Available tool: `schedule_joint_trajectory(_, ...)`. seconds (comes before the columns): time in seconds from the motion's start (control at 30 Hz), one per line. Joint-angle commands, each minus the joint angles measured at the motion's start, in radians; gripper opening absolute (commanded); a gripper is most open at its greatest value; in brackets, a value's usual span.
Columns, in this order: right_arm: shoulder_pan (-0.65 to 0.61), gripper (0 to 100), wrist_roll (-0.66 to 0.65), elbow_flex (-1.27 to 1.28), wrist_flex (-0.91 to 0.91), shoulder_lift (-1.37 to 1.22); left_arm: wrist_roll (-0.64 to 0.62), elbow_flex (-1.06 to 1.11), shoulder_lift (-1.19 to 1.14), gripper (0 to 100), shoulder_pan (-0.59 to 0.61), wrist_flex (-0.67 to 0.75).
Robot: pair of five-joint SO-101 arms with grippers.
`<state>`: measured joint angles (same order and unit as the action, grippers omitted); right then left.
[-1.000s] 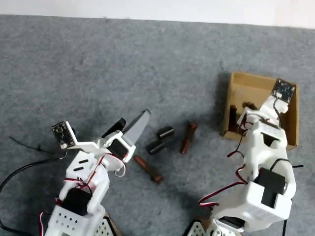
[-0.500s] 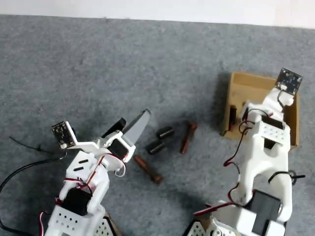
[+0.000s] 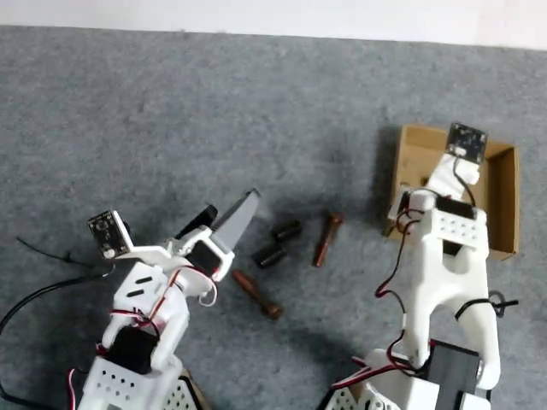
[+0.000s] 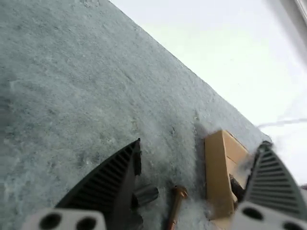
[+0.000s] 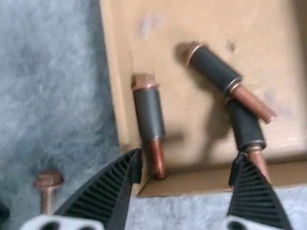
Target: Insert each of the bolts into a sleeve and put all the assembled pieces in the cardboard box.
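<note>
Three sleeved bolts are lying inside the box; right tool is hovering above it, spread wide; left tool is gaping wide, well apart.

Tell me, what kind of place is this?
Probably a robotics workbench: a grey mat carrying two white arms with exposed wiring, loose bolts and a cardboard box.

The left arm and the right arm are built of white plastic shells, with black servo blocks set into the joints. Thin red, white and black wires loop along each. A small dark circuit board sits at each wrist. The fingers are black, wedge-shaped and ribbed, on pale mounts with round holes. A thicker black cable trails beside the left arm.
</note>
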<state>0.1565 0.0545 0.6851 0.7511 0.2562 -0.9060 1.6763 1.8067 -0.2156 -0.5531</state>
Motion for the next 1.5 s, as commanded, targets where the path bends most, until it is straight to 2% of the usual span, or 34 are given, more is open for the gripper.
schedule_joint_trajectory(0.0, -0.042, 26.7, 0.009, -0.013, 0.042, 0.045, 0.0, 0.015, 0.016, 34, 0.081, 0.005)
schedule_joint_trajectory(0.27, -0.176, 26.7, 0.009, -0.005, 0.145, 0.225, -0.002, 0.005, 0.016, 34, 0.102, 0.003)
schedule_joint_trajectory(0.5, -0.456, 26.7, 0.009, 0.116, 0.186, 0.441, -0.002, 0.005, 0.016, 34, 0.102, 0.003)
schedule_joint_trajectory(0.63, -0.598, 26.7, 0.009, 0.208, 0.107, 0.476, -0.002, 0.005, 0.016, 34, 0.102, 0.003)
schedule_joint_trajectory(0.83, -0.648, 26.7, 0.021, 0.291, -0.012, 0.4, -0.002, 0.005, 0.016, 34, 0.102, 0.003)
schedule_joint_trajectory(1.13, -0.648, 26.7, 0.199, 0.275, -0.13, 0.186, -0.002, 0.005, 0.016, 34, 0.101, 0.003)
schedule_joint_trajectory(1.2, -0.648, 26.7, 0.282, 0.262, -0.159, 0.142, -0.002, 0.005, 0.016, 34, 0.099, 0.003)
schedule_joint_trajectory(1.33, -0.673, 26.7, 0.537, 0.191, -0.165, 0.068, -0.002, 0.005, 0.016, 34, 0.099, 0.003)
schedule_joint_trajectory(1.47, -0.739, 26.7, 0.598, 0.124, -0.165, 0.035, -0.002, 0.005, 0.016, 34, 0.099, 0.003)
